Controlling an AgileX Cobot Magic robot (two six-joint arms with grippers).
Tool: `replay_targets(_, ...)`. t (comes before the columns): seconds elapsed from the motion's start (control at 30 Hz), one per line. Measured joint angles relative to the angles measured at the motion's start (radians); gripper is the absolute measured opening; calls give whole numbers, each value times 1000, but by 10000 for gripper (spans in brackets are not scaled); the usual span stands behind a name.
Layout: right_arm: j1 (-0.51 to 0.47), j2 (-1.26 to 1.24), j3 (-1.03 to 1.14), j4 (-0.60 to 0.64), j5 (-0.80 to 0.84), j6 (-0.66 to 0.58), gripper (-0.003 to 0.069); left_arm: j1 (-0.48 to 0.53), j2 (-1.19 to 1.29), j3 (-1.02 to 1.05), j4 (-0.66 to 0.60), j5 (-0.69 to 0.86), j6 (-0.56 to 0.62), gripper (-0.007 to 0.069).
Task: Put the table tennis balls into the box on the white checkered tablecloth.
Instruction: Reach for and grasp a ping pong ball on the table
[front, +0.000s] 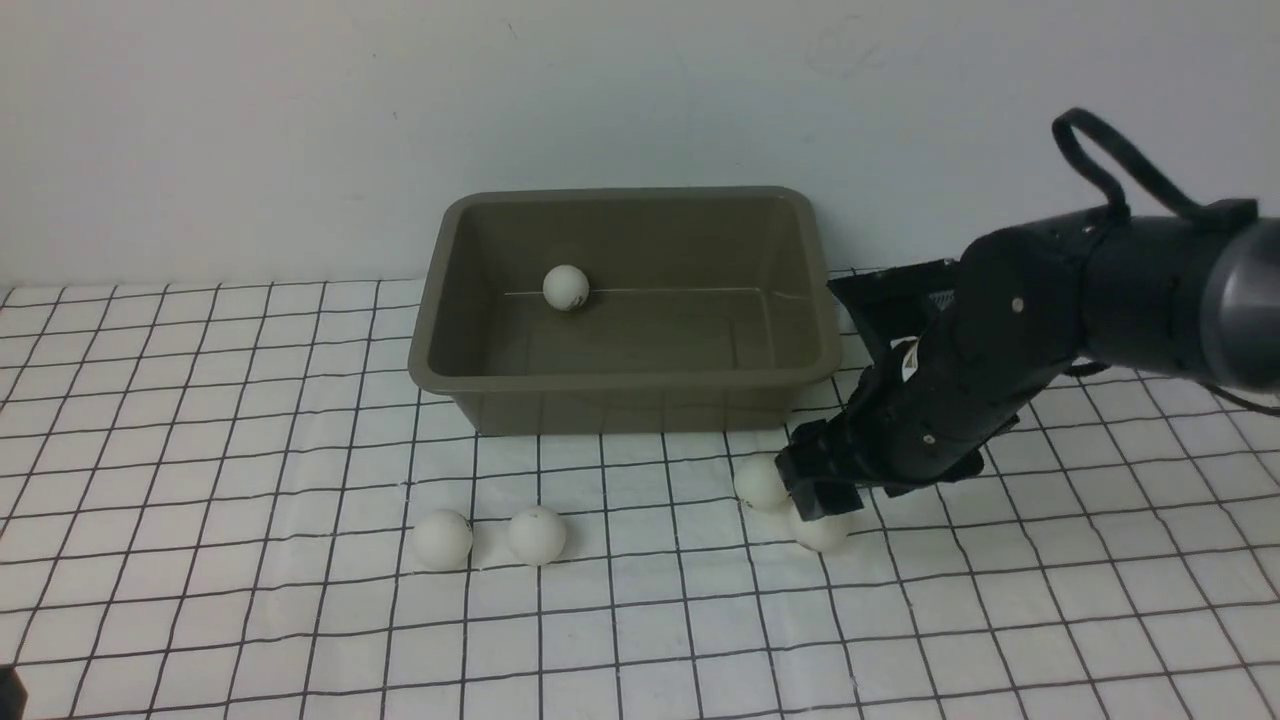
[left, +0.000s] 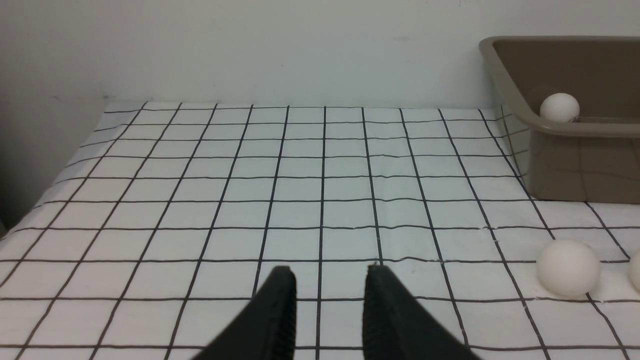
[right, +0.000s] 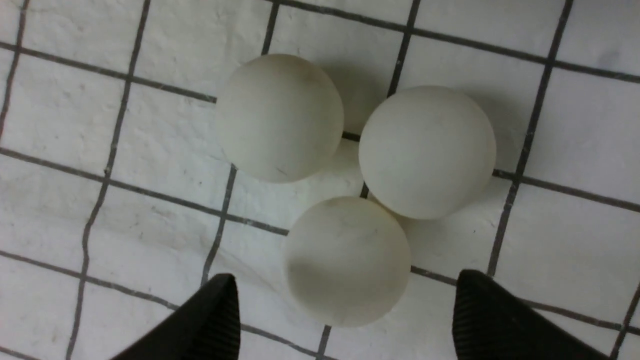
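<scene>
The olive-brown box (front: 452, 372) stands at the back of the white checkered tablecloth (front: 250, 600) with one table tennis ball (front: 566, 287) inside. Two balls (front: 442, 539) (front: 537, 534) lie in front of the box's left half. My right gripper (front: 815, 497) is low over a cluster near the box's front right corner; two of its balls (front: 760, 483) (front: 822, 530) show here. The right wrist view shows three balls (right: 279, 117) (right: 426, 151) (right: 347, 260); the gripper (right: 345, 285) is open and the nearest ball lies between its fingers. My left gripper (left: 330, 272) is open and empty above bare cloth.
The left wrist view shows the box's rim (left: 565, 130) with the ball (left: 559, 107) inside, one ball (left: 568, 267) on the cloth and the edge of another (left: 636, 270). A pale wall stands right behind the box. The cloth's left edge drops off in the left wrist view.
</scene>
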Motion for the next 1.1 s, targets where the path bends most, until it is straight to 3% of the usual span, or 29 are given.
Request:
replay_targets(0.7, 0, 95, -3, 0, -64, 2, 509, 0, 0, 0, 0, 0, 0, 174)
replay_targets(1.1, 0, 98, -3, 0, -79, 2, 364, 0, 0, 0, 0, 0, 0, 174)
